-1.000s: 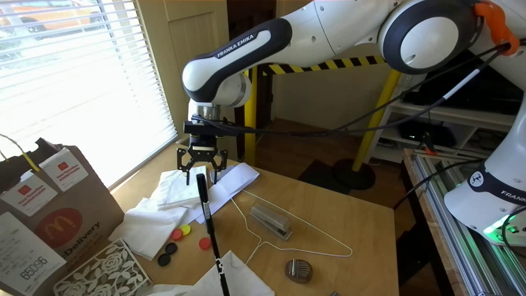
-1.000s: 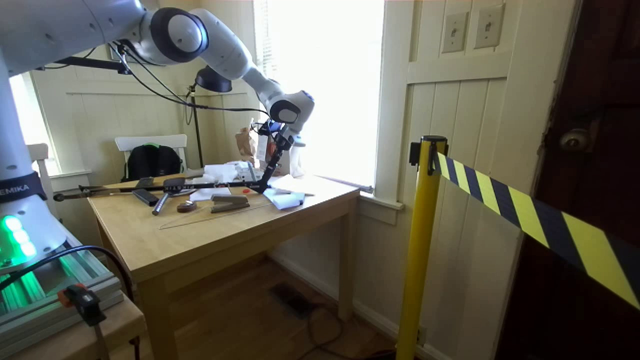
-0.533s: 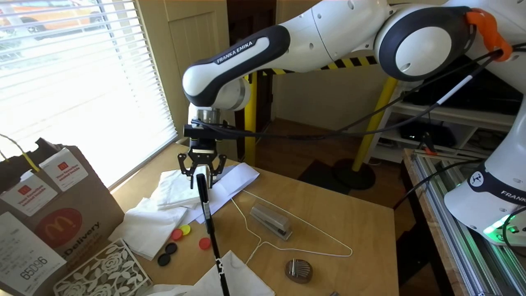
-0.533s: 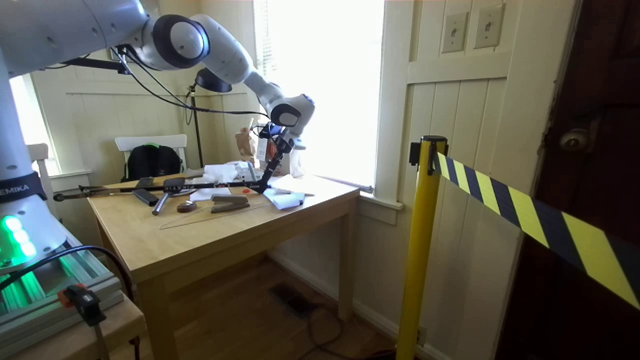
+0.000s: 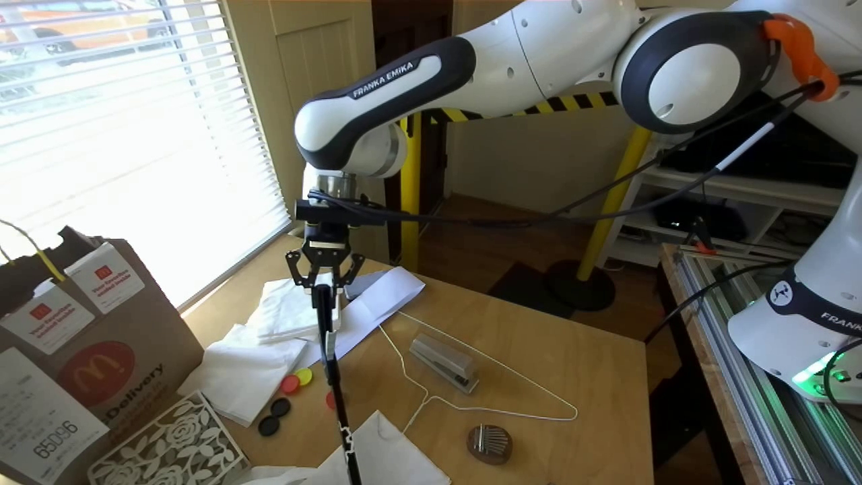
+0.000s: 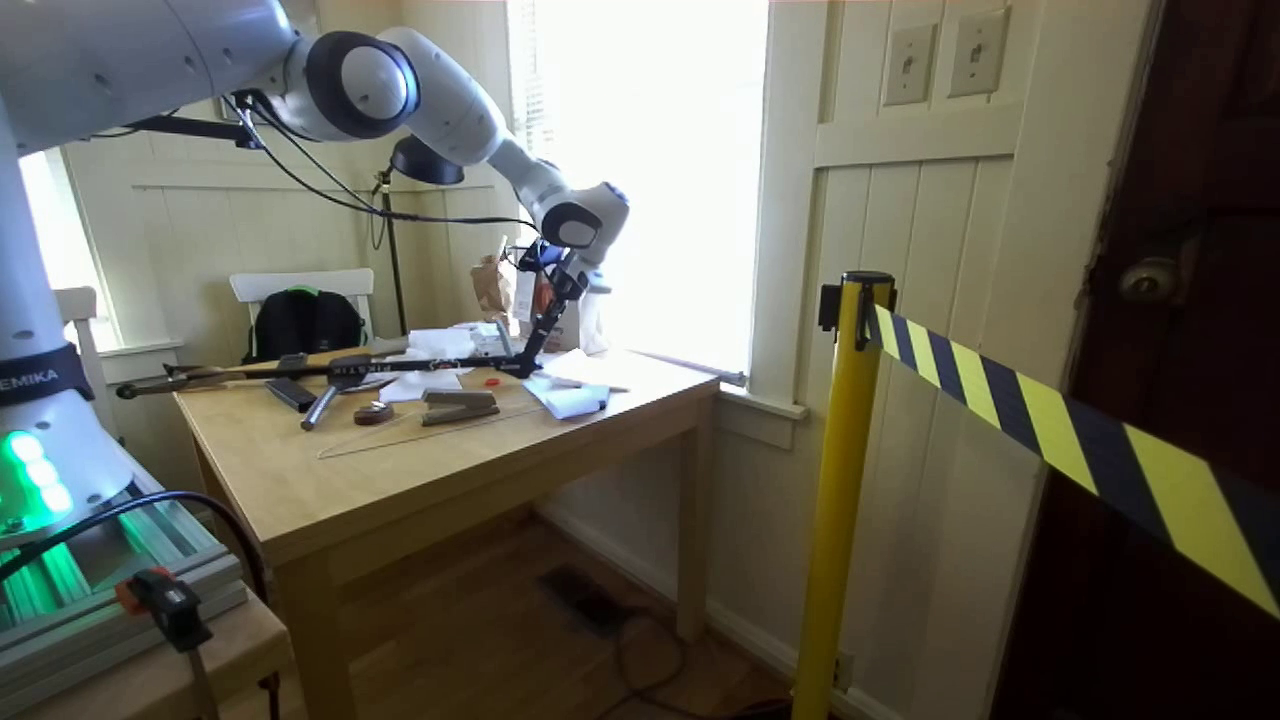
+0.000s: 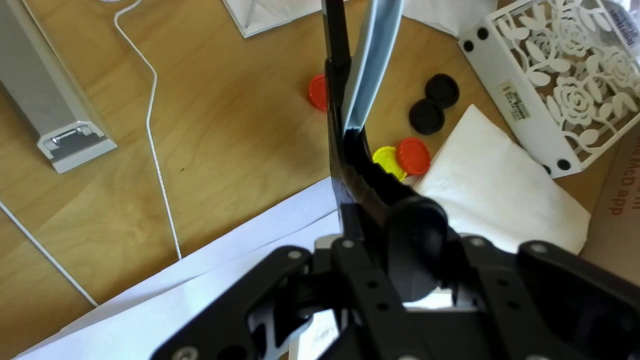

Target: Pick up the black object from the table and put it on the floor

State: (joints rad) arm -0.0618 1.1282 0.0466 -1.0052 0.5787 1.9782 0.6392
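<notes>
Left of frame centre, black metal gripper [image 5: 325, 296] clamps long, thin black rod [image 5: 337, 394]; grasp appears complete, lift unconfirmed, placement on brown wooden floor [image 5: 461, 250] outstanding.

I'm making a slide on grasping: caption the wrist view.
Gripper closed on a black reacher's handle over a wooden table, with stapler and wire hanger at image left, black caps at right.

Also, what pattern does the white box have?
A cut-out rose-and-leaf pattern. The box shows best in the wrist view.
</notes>
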